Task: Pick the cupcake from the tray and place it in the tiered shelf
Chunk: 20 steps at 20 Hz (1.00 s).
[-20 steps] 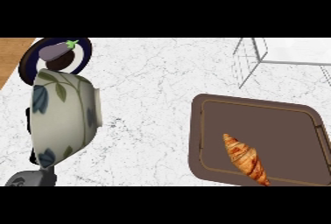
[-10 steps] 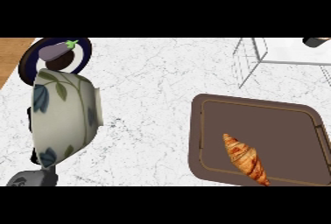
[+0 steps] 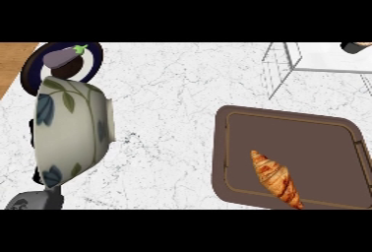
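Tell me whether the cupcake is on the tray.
Not on it: the tray holds only a croissant. No cupcake shows anywhere; a dark shape sits on the shelf at the view's edge, but I cannot tell what it is.

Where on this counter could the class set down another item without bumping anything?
Bare counter lies between the floral bowl and the brown tray. The tray is free above the croissant. The left is crowded: bowl against eggplant plate.
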{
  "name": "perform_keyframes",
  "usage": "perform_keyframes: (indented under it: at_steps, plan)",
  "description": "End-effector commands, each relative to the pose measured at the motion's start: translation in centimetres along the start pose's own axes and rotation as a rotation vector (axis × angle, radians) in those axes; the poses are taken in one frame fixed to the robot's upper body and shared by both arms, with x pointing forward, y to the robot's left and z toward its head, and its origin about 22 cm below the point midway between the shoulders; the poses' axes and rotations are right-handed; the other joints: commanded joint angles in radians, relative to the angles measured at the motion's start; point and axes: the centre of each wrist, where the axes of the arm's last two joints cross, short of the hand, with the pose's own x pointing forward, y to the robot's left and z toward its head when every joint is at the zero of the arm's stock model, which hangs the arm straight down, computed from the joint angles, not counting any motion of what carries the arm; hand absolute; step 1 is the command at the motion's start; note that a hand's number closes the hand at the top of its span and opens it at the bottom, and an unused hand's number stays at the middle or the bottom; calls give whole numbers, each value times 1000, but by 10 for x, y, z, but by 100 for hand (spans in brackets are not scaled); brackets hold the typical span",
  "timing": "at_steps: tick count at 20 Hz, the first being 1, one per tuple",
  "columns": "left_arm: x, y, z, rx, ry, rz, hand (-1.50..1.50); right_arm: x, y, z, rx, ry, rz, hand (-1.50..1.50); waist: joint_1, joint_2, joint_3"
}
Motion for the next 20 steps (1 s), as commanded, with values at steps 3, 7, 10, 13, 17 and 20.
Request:
perform_keyframes:
  at_steps: [3, 7, 10, 13, 17, 20]
  plan:
    - [-15, -10, 0, -35, 52, 22, 0, 7, -46, 9, -225, 3, -17, -150, 1, 11, -10]
    - [-29, -21, 5, -35, 68, 30, 0, 0, -72, 15, -348, 60, -82, -150, -4, 10, -10]
    - [-27, -18, 1, -36, 54, 25, 0, -1, -111, 29, -399, 90, -139, -150, -5, 16, -9]
    - [-14, -11, 6, -40, 57, 8, 0, -4, -142, 43, -393, 100, -158, -150, -2, 10, -7]
    - [-20, -23, 0, -26, 49, 37, 0, -25, -164, 55, -335, 90, -169, -150, -19, 10, -7]
    - [-15, -18, -4, -16, 48, 35, 0, -31, -182, 67, -330, 81, -164, -150, -17, 16, -6]
